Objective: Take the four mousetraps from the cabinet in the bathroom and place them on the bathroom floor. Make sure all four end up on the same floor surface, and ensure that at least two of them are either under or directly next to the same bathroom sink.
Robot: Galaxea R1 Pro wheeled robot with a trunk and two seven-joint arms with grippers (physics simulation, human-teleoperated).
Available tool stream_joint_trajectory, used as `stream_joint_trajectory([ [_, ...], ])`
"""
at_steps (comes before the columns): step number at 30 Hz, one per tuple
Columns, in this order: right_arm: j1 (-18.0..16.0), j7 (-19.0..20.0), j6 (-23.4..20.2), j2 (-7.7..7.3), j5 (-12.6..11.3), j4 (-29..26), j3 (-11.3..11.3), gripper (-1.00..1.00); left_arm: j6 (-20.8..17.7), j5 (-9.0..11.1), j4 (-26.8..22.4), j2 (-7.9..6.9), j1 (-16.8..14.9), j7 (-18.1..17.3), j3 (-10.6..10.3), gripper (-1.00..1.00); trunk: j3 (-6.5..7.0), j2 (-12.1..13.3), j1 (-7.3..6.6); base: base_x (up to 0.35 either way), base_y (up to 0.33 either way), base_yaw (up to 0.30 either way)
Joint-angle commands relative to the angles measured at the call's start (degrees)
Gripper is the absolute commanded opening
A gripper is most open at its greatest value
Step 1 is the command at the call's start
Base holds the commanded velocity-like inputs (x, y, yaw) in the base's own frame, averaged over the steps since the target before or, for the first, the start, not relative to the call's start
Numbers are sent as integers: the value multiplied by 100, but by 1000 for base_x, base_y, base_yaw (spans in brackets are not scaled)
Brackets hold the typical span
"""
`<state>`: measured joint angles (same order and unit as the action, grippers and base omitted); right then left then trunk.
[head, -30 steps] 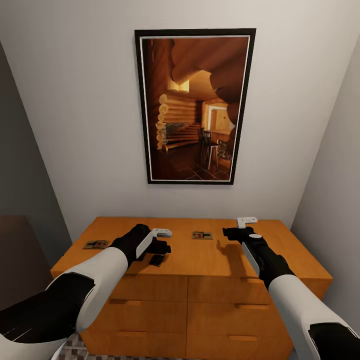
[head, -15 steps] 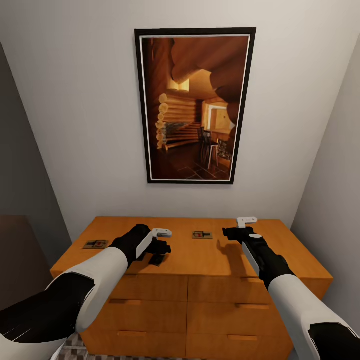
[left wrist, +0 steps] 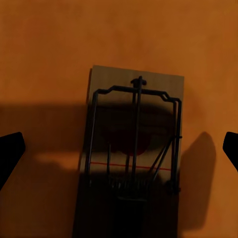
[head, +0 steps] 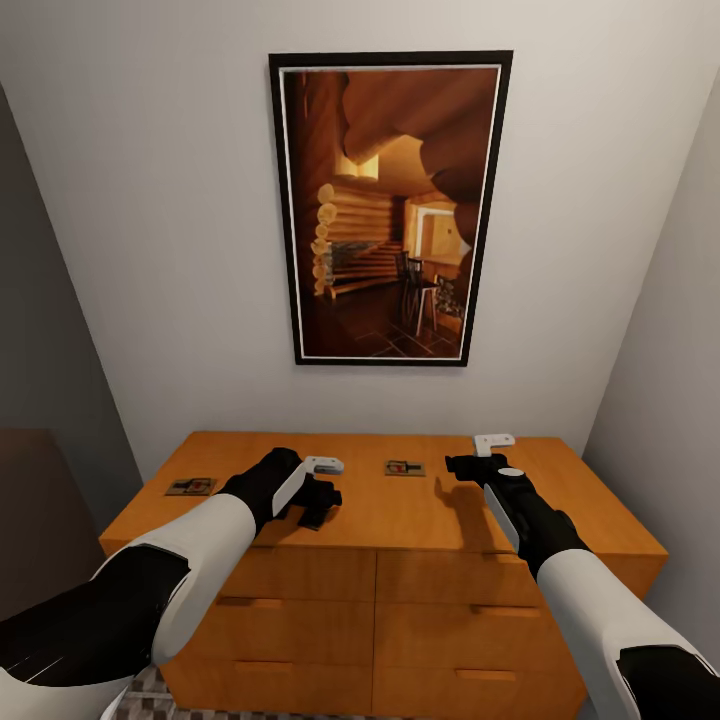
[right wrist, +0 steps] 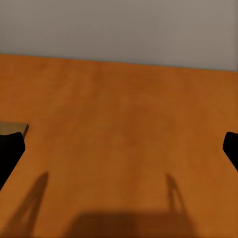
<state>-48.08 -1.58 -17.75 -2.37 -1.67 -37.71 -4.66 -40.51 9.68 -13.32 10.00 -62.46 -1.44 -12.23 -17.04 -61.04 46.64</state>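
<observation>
Atop cabinet (head: 400, 515), left gripper (head: 318, 503) is hovering open over a mousetrap (left wrist: 131, 153), fingertips straddling its long axis; right gripper (head: 462, 467) is also open.

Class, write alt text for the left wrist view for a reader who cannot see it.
A mousetrap lies flat on the orange-brown cabinet top, centred between the open jaws of the left gripper, whose shadow darkens the board.

White forearm shells, black wrists, black jaws, white clips
</observation>
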Motion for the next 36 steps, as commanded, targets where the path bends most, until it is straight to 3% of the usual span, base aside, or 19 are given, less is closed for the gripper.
stream_joint_trajectory([
  [1, 0, 0, 0, 0, 0, 0, 0, 100, 0, 33, 14, 0, 6, 5, 14, 100, -2, 2, 1, 0, 0, 0],
  [22, 0, 0, 0, 0, 0, 0, 0, 100, 0, 33, 14, 0, 6, 3, 11, 100, -2, 2, 1, 0, 0, 0],
  [27, 0, 0, 0, 0, 0, 1, 0, 100, 0, 33, 14, 0, 6, 8, 10, 100, -92, -199, 110, 0, 0, 0],
  [36, 0, 0, 0, 0, 0, 0, 0, 100, 0, 34, 14, 0, 6, 4, 10, 100, -92, -199, 110, 0, 0, 0],
])
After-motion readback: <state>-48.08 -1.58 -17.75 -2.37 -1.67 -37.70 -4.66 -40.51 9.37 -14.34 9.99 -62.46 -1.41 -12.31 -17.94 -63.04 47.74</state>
